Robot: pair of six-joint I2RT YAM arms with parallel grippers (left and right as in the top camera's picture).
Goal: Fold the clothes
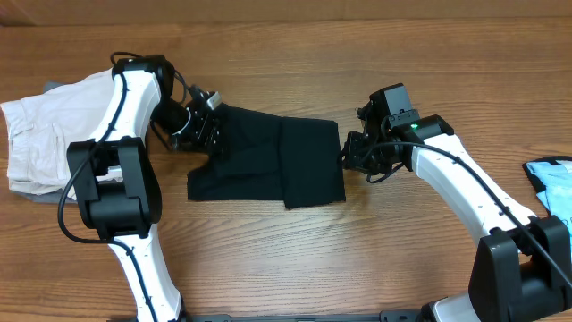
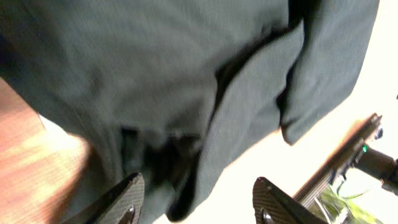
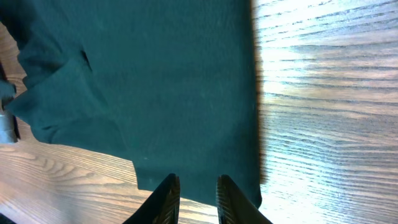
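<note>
Shirt: black T-shirt (image 1: 268, 156), part-folded, at middle of table (image 1: 268, 54), between both arms.
Left gripper (image 2: 198, 190): jaws spread, cloth bunched just ahead, nothing pinched.
Right gripper (image 3: 194, 190): jaws nearly together at right hem; whether it pinches cloth, cannot tell.
Risk: a snagged layer could drag and undo the fold.
Texture: limp matte knit on slick wood grain.

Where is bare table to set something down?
Bare wood runs beyond the black T-shirt along the far edge, and before it between the left arm and right arm. Crowded: left side, off-white garment; right edge, light blue item.
</note>
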